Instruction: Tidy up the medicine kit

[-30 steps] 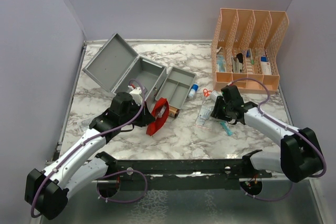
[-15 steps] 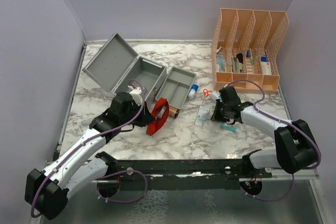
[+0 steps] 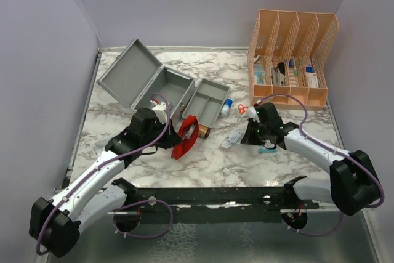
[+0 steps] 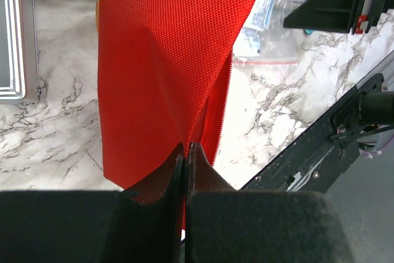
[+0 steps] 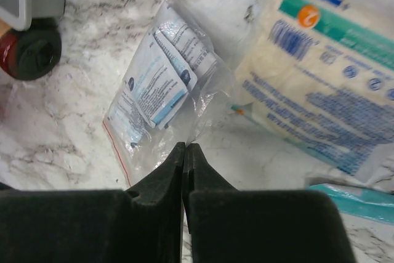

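The medicine kit [image 3: 161, 84] is a grey metal case standing open at the back left, lid [image 3: 125, 72] tilted up. Its grey divided tray [image 3: 208, 100] lies beside it on the marble. My left gripper [image 3: 175, 140] [image 4: 186, 149] is shut on the zipper edge of a red pouch [image 3: 186, 135] [image 4: 166, 60], which hangs from the fingers. My right gripper [image 3: 244, 136] [image 5: 184, 147] is shut on the edge of a clear zip bag [image 3: 230, 139] [image 5: 157, 84] holding white and blue packets.
A peach slotted organizer [image 3: 289, 60] with boxes stands at the back right. A white gauze pack [image 5: 320, 72] and a teal item [image 3: 266, 149] lie by the right gripper. A brown bottle [image 3: 203, 132] [image 5: 31, 53] and a small blue-capped bottle [image 3: 228, 106] lie near the tray.
My right gripper closed on the clear zip bag and pulled it a little to the left. The left arm with the red pouch has not moved.
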You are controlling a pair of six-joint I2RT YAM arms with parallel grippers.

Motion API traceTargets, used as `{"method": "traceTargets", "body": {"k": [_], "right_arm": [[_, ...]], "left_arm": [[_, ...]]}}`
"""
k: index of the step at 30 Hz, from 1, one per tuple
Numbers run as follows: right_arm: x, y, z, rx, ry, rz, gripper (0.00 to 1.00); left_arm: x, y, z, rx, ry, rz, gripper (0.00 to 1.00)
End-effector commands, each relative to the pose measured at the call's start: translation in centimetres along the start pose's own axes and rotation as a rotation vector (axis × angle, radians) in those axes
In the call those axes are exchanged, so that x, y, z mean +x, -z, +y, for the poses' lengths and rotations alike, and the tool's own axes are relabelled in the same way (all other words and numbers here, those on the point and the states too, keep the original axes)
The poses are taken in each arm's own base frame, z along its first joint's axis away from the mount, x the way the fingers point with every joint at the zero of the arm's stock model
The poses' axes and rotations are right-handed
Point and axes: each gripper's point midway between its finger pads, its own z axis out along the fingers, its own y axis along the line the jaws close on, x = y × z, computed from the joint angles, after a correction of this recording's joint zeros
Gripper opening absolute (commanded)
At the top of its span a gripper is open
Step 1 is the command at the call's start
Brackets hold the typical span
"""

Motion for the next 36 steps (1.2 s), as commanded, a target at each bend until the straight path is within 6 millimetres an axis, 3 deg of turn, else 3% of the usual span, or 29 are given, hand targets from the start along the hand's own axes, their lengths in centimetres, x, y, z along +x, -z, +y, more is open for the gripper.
{"method": "traceTargets", "body": {"k": [1, 6, 10, 11, 13, 16, 24, 30, 33, 36], "right_arm": [[2.8, 0.3, 1.8, -0.080, 0.060, 0.087, 0.01], [4.6, 0.0, 3.2, -0.098, 0.121, 0.131, 0.01], [4.5, -0.3, 1.8, 0.001, 0.092, 0.108, 0.01], [4.3, -0.4, 1.6, 0.014, 0.083, 0.102, 0.07], [4.2, -0.4, 2.0, 0.000, 0.072, 0.093, 0.32], [4.0, -0.5, 3.0, -0.058, 0.064, 0.068, 0.47], [3.7, -2.1, 2.4, -0.029, 0.021, 0.039, 0.48], [4.7, -3.6, 2.4, -0.063, 0.026, 0.062, 0.44], [4.8, -4.3, 1.9, -0.047, 0.008, 0.052, 0.40], [3.9, -4.6, 1.3, -0.035, -0.001, -0.027, 0.28]], "left_arm": [[-0.4, -0.2, -0.2, 0.008, -0.004, -0.018, 0.00], [-0.4, -0.1, -0.2, 0.009, -0.005, -0.019, 0.00], [-0.3, -0.1, -0.2, 0.010, -0.005, -0.016, 0.00], [-0.4, -0.1, -0.2, 0.011, -0.005, -0.019, 0.00], [-0.4, -0.1, -0.2, 0.011, -0.007, -0.019, 0.00], [-0.4, -0.1, -0.3, 0.012, -0.008, -0.021, 0.00], [-0.4, -0.1, -0.3, 0.014, -0.009, -0.018, 0.00], [-0.3, -0.1, -0.2, 0.013, -0.008, -0.016, 0.00], [-0.4, -0.2, -0.2, 0.012, -0.008, -0.016, 0.00], [-0.4, -0.2, -0.3, 0.013, -0.010, -0.016, 0.00]]}}
